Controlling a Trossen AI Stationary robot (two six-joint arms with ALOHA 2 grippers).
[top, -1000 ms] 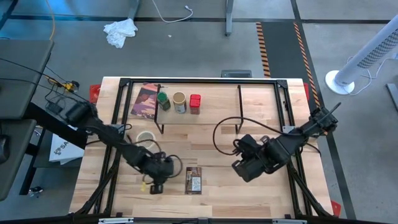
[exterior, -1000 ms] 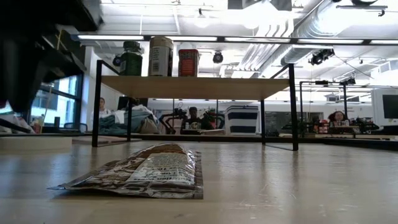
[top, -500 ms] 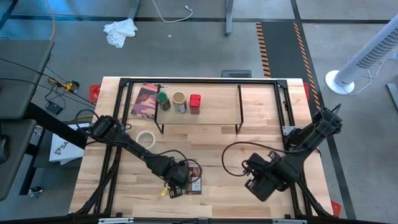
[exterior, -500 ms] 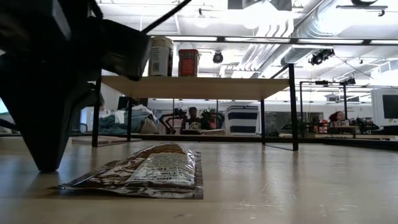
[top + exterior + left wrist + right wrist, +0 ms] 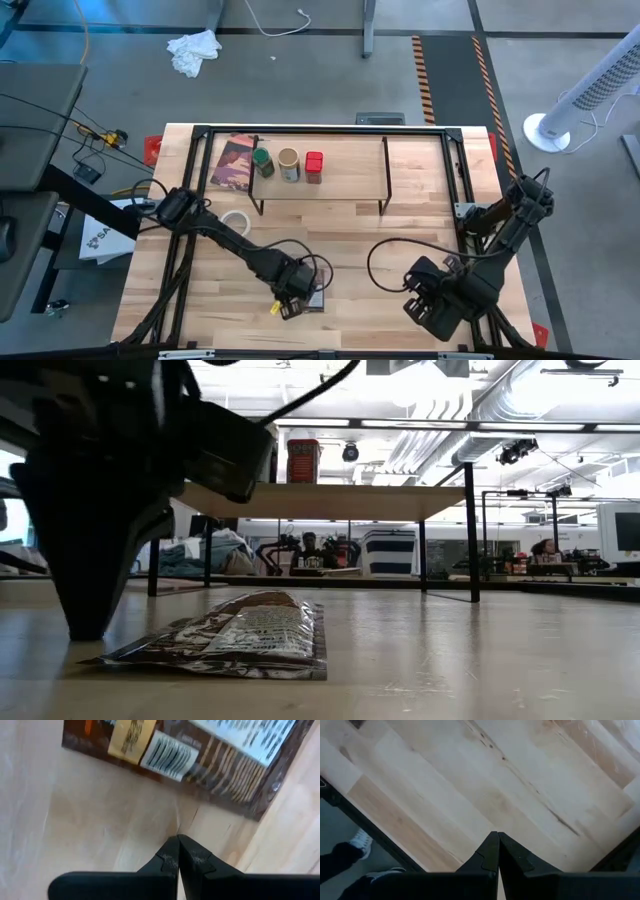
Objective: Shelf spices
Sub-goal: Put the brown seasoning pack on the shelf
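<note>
The flat orange-brown packet (image 5: 240, 635) lies flat on the table near its front edge and also shows in the left wrist view (image 5: 200, 750). My left gripper (image 5: 178, 839) is shut and points down, its tips low at the packet's left side (image 5: 85, 632). On the shelf (image 5: 330, 190) stand the green-lidded jar (image 5: 263, 160), the tan-lidded jar (image 5: 289, 163) and the red tin (image 5: 314, 165). My right gripper (image 5: 497, 836) is shut, holds nothing, and hangs above the table's near right corner (image 5: 440, 305). My left gripper comes from above, pointing down. Its shut fingertips (image 5: 85, 625) stand at table height just left of the packet's edge (image 5: 105, 657). I cannot tell whether they touch the wood or the packet.
A white tape roll (image 5: 234, 222) lies left of the shelf's front. A dark maroon packet (image 5: 234, 160) lies at the far left. The black frame (image 5: 320, 130) rims the table. A person's shoe (image 5: 357, 840) shows on the floor past the table's edge.
My left gripper has gone toward the table's right edge and down, and now stands low beside the packet. My right gripper has swung toward the near right corner. The packet has stayed where it was.
</note>
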